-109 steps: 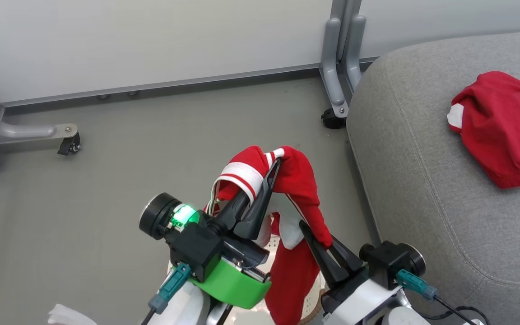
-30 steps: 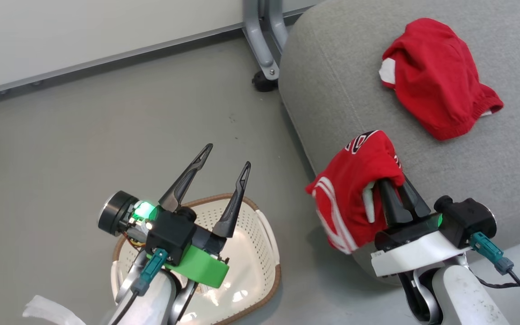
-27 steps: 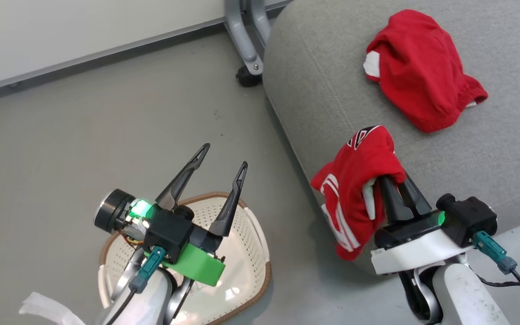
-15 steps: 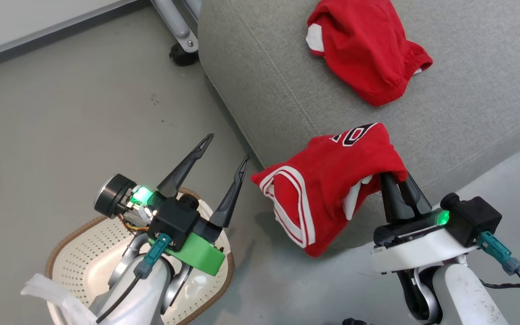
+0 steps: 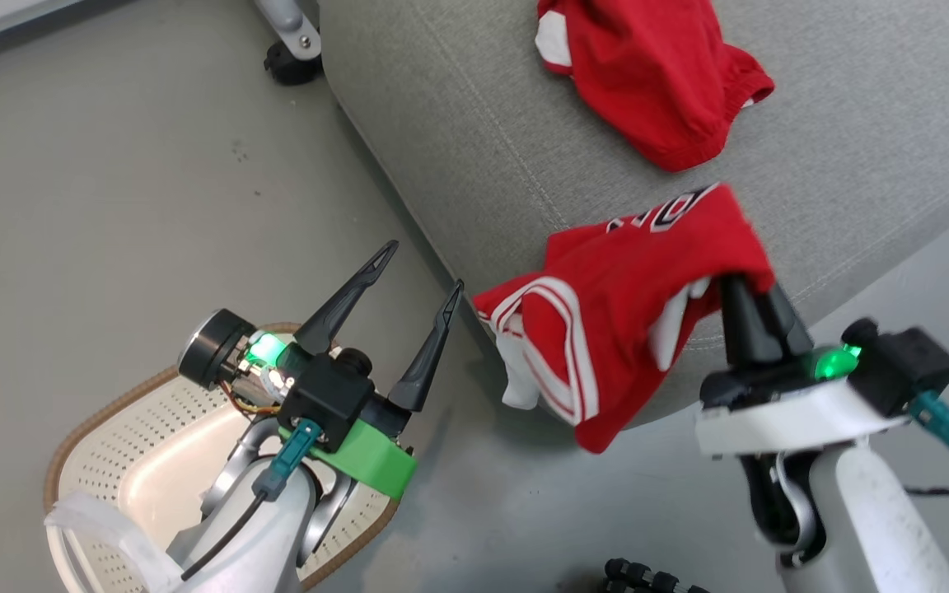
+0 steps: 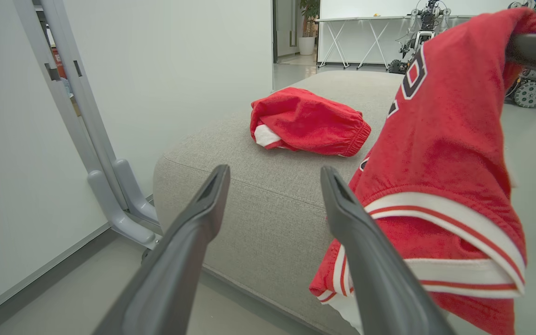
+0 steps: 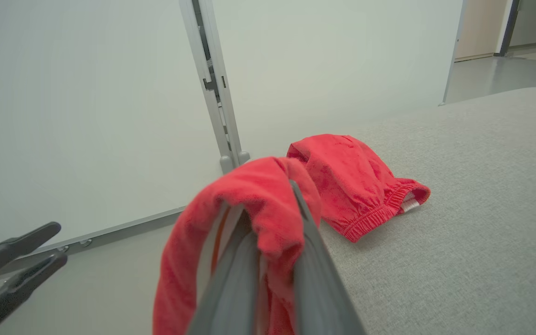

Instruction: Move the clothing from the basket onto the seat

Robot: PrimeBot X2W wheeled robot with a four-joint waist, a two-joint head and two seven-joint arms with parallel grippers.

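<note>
Two pieces of red clothing in sight. One, the bundled garment point(image 5: 647, 74), lies on top of the seat point(image 5: 853, 148), well in from its edge. The other, the striped garment point(image 5: 598, 329), hangs from the right gripper point(image 5: 748, 284), fingers pressed together on a fold of it. The cloth sits at the seat's front corner with its lower part dangling off the seat's side above the floor point(image 5: 112, 165); cannot tell if it touches the cushion. The left gripper point(image 5: 426, 264) is spread wide with nothing in it, off the seat's side, just beside the hanging hem. The basket point(image 5: 120, 428) is on the floor, well apart from the seat; no cloth shows in it, though the left arm hides part.

Step in hand, by my judgement: carrying the second piece to the seat, drop not yet made. Next move calls for taking the right gripper further in over the seat, toward the bundled garment, so the trailing part clears the edge, then parting the fingers. Let go here and the overhang may drag it to the floor
</note>
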